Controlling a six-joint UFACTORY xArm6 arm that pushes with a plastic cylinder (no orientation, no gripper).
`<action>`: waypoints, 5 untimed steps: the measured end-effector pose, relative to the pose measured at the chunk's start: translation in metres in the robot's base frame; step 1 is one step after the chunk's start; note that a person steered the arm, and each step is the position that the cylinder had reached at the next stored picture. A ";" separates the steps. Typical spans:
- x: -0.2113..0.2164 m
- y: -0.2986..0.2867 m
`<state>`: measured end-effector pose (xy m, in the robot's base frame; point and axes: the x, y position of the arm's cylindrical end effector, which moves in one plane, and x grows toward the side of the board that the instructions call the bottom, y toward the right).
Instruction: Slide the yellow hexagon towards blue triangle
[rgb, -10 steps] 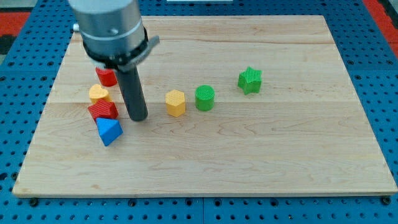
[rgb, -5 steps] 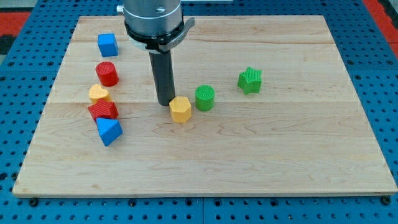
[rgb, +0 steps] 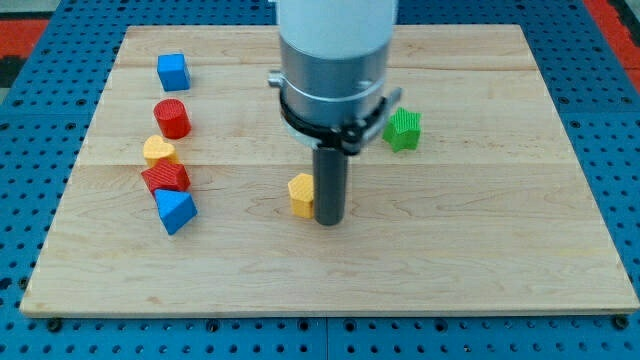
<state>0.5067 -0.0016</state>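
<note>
- Camera view shows you my tip (rgb: 329, 221) touching the yellow hexagon (rgb: 301, 195) on its right side; this tool is a bare rod with nothing to spread or pinch.
- You find the blue triangle (rgb: 176, 211) well apart at the view's left on the tabletop (rgb: 480, 250).

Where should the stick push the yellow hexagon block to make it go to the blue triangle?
Push its right-hand face. My tip already sits against that side of the yellow hexagon block, and the blue triangle block lies toward the view's left, so pushing left, probably slightly downward, fits.
</note>
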 end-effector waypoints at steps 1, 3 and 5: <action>-0.013 -0.032; -0.043 -0.012; -0.044 -0.048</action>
